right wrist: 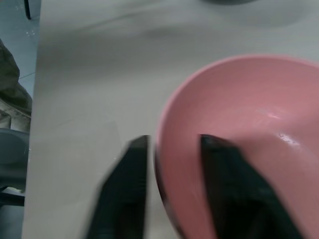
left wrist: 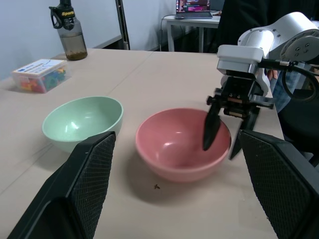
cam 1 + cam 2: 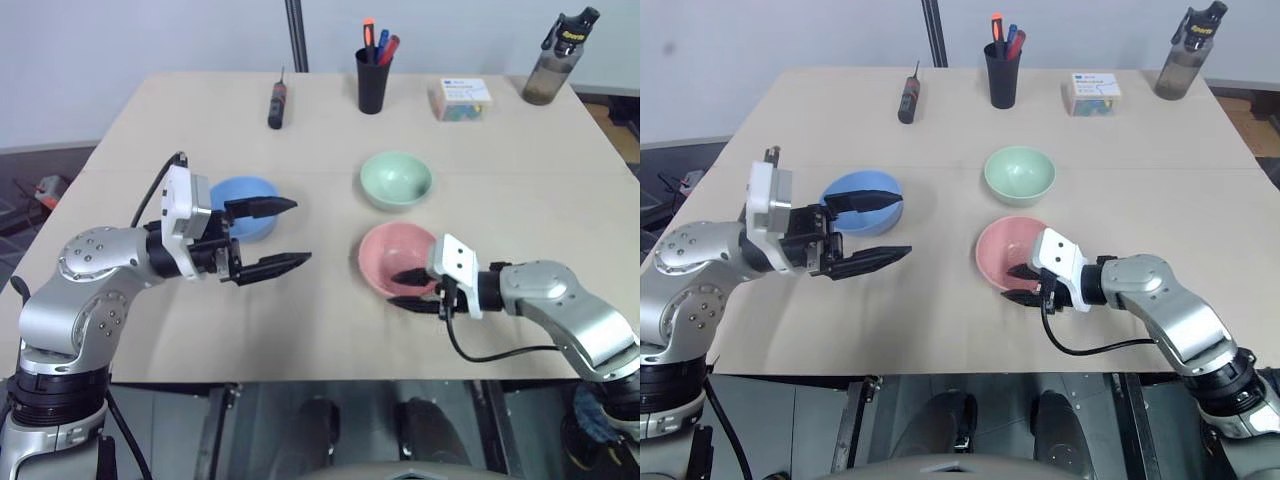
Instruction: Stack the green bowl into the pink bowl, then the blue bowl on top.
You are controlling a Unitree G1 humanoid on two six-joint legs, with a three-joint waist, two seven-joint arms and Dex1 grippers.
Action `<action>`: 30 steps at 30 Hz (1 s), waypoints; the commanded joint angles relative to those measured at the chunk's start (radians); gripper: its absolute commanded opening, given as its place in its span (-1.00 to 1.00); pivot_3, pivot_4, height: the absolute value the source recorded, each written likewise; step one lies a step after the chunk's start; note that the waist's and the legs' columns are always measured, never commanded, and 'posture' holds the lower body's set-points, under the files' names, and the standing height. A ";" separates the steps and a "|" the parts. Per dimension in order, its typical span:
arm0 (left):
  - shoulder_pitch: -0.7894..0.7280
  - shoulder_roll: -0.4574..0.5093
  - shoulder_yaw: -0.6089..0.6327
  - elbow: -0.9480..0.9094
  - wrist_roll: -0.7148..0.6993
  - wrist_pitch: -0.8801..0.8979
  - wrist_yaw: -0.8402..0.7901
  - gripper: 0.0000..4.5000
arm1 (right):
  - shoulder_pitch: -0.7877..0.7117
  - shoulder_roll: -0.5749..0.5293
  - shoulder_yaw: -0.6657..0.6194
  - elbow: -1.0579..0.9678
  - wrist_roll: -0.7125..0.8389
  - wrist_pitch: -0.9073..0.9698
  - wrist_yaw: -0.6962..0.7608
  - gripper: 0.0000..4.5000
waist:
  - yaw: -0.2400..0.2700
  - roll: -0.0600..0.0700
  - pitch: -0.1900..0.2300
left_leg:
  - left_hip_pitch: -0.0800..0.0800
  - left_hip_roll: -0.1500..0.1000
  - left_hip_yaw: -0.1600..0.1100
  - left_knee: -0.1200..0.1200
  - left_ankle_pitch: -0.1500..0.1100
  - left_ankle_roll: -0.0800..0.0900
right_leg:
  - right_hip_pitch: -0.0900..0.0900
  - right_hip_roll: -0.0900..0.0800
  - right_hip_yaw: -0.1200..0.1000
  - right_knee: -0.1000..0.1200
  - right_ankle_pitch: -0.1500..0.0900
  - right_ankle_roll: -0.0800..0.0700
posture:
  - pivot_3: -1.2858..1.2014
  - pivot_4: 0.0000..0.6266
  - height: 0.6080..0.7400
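1. I see one pale wooden table (image 3: pixel 300 330) carrying every item.
2. Far edge, from left to right: a dark screwdriver-like tool (image 3: pixel 277 103) lying flat, a black pen cup (image 3: pixel 373 80) holding red and blue pens, a small clear box (image 3: pixel 461 99) of coloured pieces, and a dark drink bottle (image 3: pixel 556 60) at the far right corner.
3. Centre left: the blue bowl (image 3: pixel 251 195), upright.
4. Centre right: the green bowl (image 3: pixel 396 180), upright.
5. Just nearer than the green bowl, apart from it: the pink bowl (image 3: pixel 385 252), upright.
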 commanded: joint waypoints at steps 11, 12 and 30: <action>-0.174 0.066 -0.242 0.078 0.468 -0.163 0.172 0.86 | -0.026 0.021 -0.269 -0.113 0.099 -0.033 -0.089 0.97 | 0.005 0.000 0.000 | 0.000 -0.001 0.000 0.000 0.000 0.000 | 0.000 0.000 0.000 0.000 0.000 0.000 | 0.03 -0.52 1.00; -0.226 0.067 -0.296 0.128 0.523 -0.209 0.143 0.86 | -0.022 0.014 -0.290 -0.114 0.092 -0.035 -0.102 0.97 | 0.005 0.000 0.000 | 0.000 -0.001 0.000 0.000 0.000 0.000 | 0.000 0.000 0.000 0.000 0.000 0.000 | 0.03 -0.52 1.00; -1.011 -0.404 -0.826 1.400 1.262 -1.109 0.437 0.86 | 0.159 -0.032 -0.491 -0.309 0.077 0.020 -0.286 0.97 | 0.003 -0.003 0.001 | -0.018 -0.008 -0.001 0.004 0.000 0.001 | -0.015 -0.001 -0.003 0.002 0.000 0.001 | 0.03 -0.52 1.00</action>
